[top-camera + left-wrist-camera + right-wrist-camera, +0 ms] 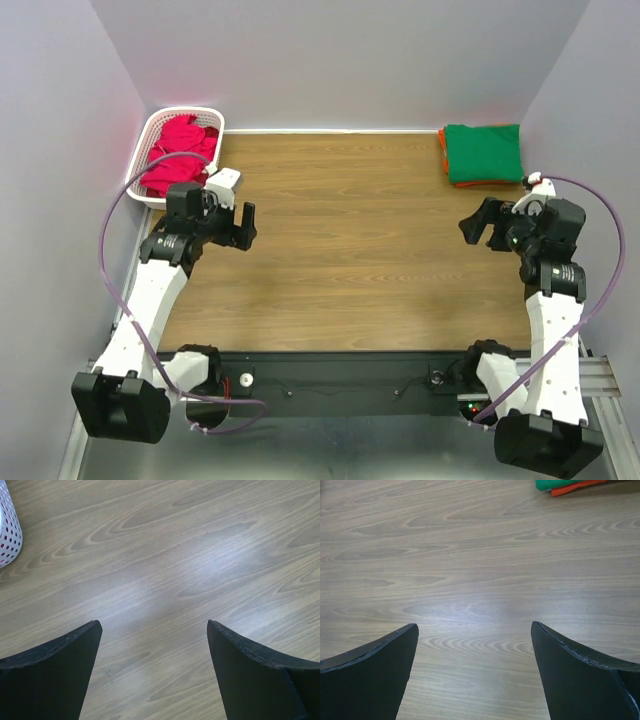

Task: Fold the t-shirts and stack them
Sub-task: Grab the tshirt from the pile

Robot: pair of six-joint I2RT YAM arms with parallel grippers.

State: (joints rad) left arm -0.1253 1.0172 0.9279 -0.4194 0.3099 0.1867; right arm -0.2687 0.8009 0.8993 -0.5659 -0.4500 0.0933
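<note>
A folded green t-shirt [485, 152] lies on a folded orange t-shirt [443, 152] at the table's back right corner; both edges show in the right wrist view, green [547, 484] over orange [572, 487]. Crumpled pink-red t-shirts [178, 152] with darker crimson cloth [209, 133] fill the white basket [152, 128] at the back left. My left gripper [243, 226] is open and empty above bare wood [155, 625], just right of the basket. My right gripper [480, 228] is open and empty above bare wood [475, 627], in front of the stack.
The wooden table [350, 240] is walled by grey panels at the back and sides. The basket's lattice wall [7, 530] shows at the left wrist view's left edge. A black rail [340, 378] with cables runs along the near edge.
</note>
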